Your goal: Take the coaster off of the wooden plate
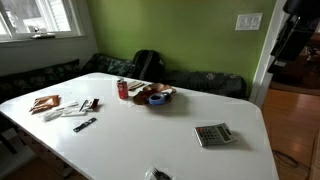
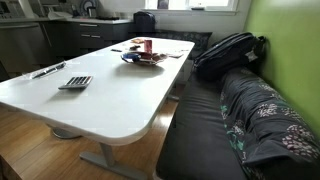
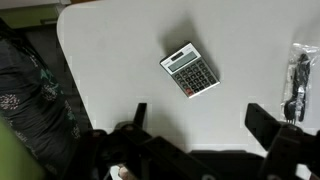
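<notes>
The dark brown wooden plate (image 1: 157, 101) stands on the white table past its middle, next to a red can (image 1: 123, 89). It also shows in an exterior view (image 2: 143, 59). A blue thing and some pale things lie in it. They are too small to tell which is the coaster. My gripper (image 3: 200, 125) is open and empty, its two dark fingers wide apart. It hangs high above the table's edge, over bare white tabletop near the grey calculator (image 3: 190, 70). The plate is mostly out of the wrist view.
The calculator (image 1: 213, 134) lies near the table's near corner, far from the plate. Packets (image 1: 45, 103) and pens (image 1: 85, 124) lie at the other end. A bagged dark item (image 3: 297, 80) lies near the table edge. A black backpack (image 2: 228, 52) sits on the bench beside the table.
</notes>
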